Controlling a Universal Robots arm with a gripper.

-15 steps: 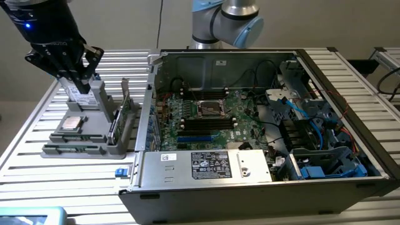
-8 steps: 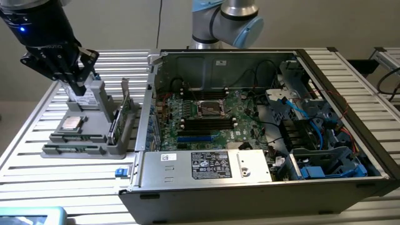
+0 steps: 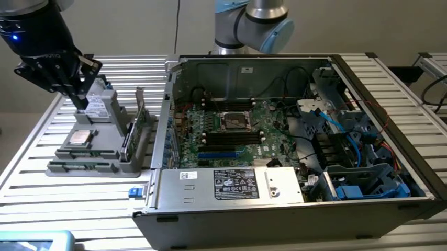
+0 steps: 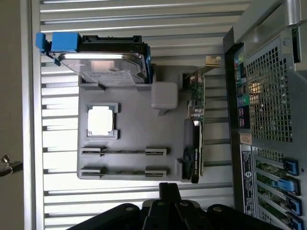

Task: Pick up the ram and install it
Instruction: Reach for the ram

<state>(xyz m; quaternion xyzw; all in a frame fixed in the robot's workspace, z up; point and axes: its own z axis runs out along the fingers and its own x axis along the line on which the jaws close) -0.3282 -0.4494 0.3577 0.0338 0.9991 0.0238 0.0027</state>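
Note:
Two ram sticks [image 3: 82, 166] [image 4: 122, 171] lie in the front slots of a grey holder [image 3: 104, 140] [image 4: 136, 124] at the exterior view's left; they are thin and greenish, with dark clips at their ends. My black gripper [image 3: 79, 103] [image 4: 169, 189] hangs above the holder's far end, close to the hard drive [image 3: 98, 107] [image 4: 108, 67]. Its fingers are shut together with nothing between them. The open computer case [image 3: 279, 130] lies at the exterior view's right, with black memory slots [image 3: 231, 137] on its motherboard.
The holder also carries a CPU [image 3: 79, 138] [image 4: 100, 120] and an upright green expansion card [image 3: 136, 125] [image 4: 195, 139] next to the case wall. Cables and blue drive bays [image 3: 363, 183] crowd the case's right. A slatted metal table [image 3: 28, 204] lies beneath.

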